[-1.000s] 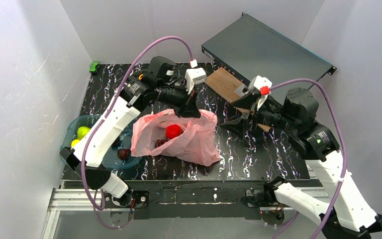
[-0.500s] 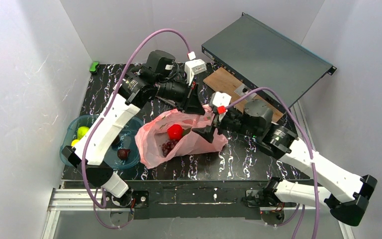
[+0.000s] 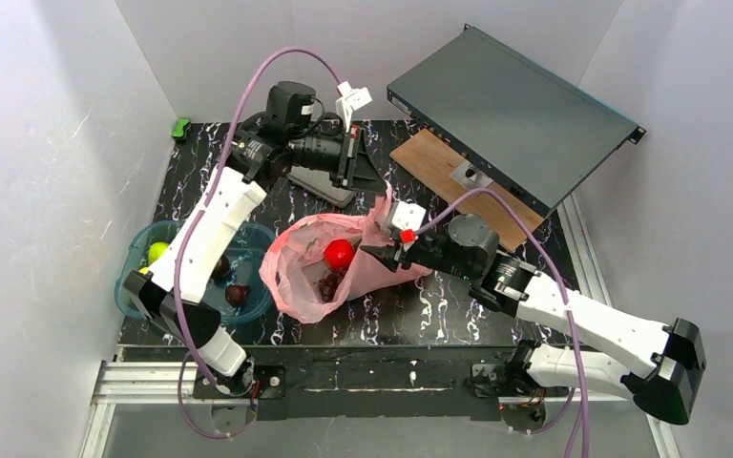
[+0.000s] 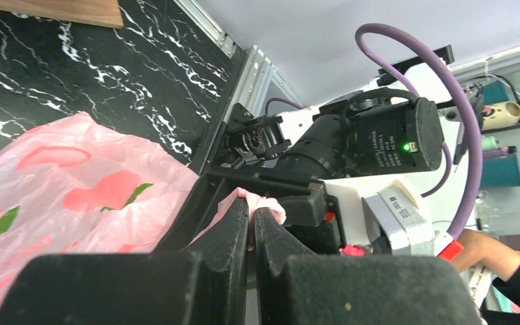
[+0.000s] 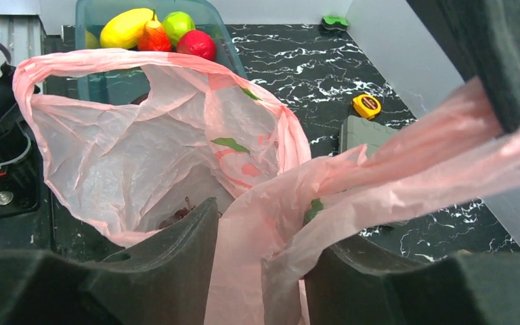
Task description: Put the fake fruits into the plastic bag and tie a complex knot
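Note:
The pink plastic bag point(image 3: 344, 277) lies open at mid-table with a round red fruit point(image 3: 338, 253) and a dark grape bunch point(image 3: 327, 284) inside. My left gripper point(image 3: 372, 186) is raised behind the bag, shut on a bag handle point(image 4: 263, 203), which stretches up to it. My right gripper point(image 3: 374, 253) is at the bag's right rim. Its jaws are open, with bunched bag plastic point(image 5: 271, 223) between the fingers point(image 5: 176, 264). The teal tub point(image 3: 141, 250) at the left holds a yellow-green fruit point(image 3: 158, 252) and dark maroon ones point(image 3: 237, 294). The right wrist view shows yellow, red-orange and red fruits point(image 5: 196, 44) in it.
A large grey metal box point(image 3: 515, 105) rests tilted at the back right over a wooden board point(image 3: 434, 157). A flat grey item point(image 3: 324, 186) lies under my left gripper. A yellow tape measure point(image 5: 366, 105) and a small green object point(image 3: 181, 127) lie at the back.
My right arm has swung left from the wooden board to the bag's right rim. My left gripper has lifted up and back with the handle, stretching the bag.

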Robot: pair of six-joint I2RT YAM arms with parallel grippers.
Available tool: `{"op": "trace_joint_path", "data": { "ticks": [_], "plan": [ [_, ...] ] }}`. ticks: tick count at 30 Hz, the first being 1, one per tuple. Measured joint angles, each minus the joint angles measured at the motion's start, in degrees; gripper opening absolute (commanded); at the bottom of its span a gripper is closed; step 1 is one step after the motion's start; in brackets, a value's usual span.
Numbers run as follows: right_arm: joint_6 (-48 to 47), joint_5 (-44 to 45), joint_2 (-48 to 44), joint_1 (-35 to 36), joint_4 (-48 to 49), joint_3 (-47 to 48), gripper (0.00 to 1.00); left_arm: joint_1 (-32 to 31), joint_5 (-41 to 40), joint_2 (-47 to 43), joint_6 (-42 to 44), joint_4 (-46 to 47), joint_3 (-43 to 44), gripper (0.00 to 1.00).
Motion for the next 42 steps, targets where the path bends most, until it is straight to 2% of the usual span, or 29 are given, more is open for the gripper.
{"op": "trace_joint_path", "data": {
  "ticks": [2,3,5,7,8,9,10,13,15,16,19,25,28,31,35,42],
  "plan": [
    [0.35,0.61,1.18,0.02,0.85,0.0,0.67,-0.24,0.94,-0.02,-1.55,2.19,-1.84,0.0],
    [0.72,0.85,1.73,0.02,1.03,0.0,0.67,-0.35,1.36,-0.15,-2.16,3.21,-2.82,0.0],
    [1.16,1.14,2.6,0.15,1.07,0.0,0.6,-0.66,1.7,-0.39,-3.02,4.92,-4.37,0.0],
    [1.42,1.64,3.48,0.24,1.57,0.0,0.46,-0.92,1.81,-0.48,-3.76,5.92,-5.09,0.0],
    [1.6,2.08,3.87,0.24,2.1,0.0,0.33,-0.98,1.84,-0.48,-4.2,6.45,-5.14,0.0],
    [1.77,2.6,4.15,0.22,2.6,0.0,0.15,-0.85,1.97,-0.48,-4.61,6.82,-5.14,0.01],
    [1.79,2.86,4.24,0.2,2.78,0.02,0.01,-0.63,2.34,-0.5,-5.14,7.13,-5.09,0.15],
    [3.43,3.39,4.15,-0.07,2.05,0.0,0.01,1.44,3.78,-0.48,-5.03,7.28,-3.85,0.67],
    [4.79,2.8,4.15,-0.39,-0.48,0.0,0.01,4.17,2.43,-0.39,-1.64,4.72,-0.42,0.91],
    [5.68,2.25,4.09,-0.72,-2.1,0.0,0.01,5.42,1.01,-0.7,1.33,2.6,1.36,0.97],
    [8.59,0.7,3.69,-2.89,-5.9,0.0,0.01,7.87,-4.17,-4.5,11.41,-4.35,1.97,0.98],
    [13.92,-2.29,3.56,-8.61,-10.16,0.0,0.01,7.89,-9.57,-25.44,38.93,-18.23,-14.12,0.98],
    [15.56,-3.67,3.58,-9.77,-12.09,0.22,0.01,6.71,-10.45,-32.44,51.41,-26.16,-18.4,0.98],
    [16.33,-4.83,3.76,-10.14,-13.25,0.66,0.01,1.6,-12.66,-33.46,58.77,-30.34,-20.5,0.98],
    [16.65,-5.62,3.87,-10.45,-13.79,0.85,0.01,-5.7,-17.42,-31.85,63.49,-28.94,-26.05,0.98],
    [17.22,-6.69,3.87,-10.99,-14.53,0.87,0.01,-11.76,-20.94,-29.97,71.08,-25.35,-29.66,0.98]
  ]
}}
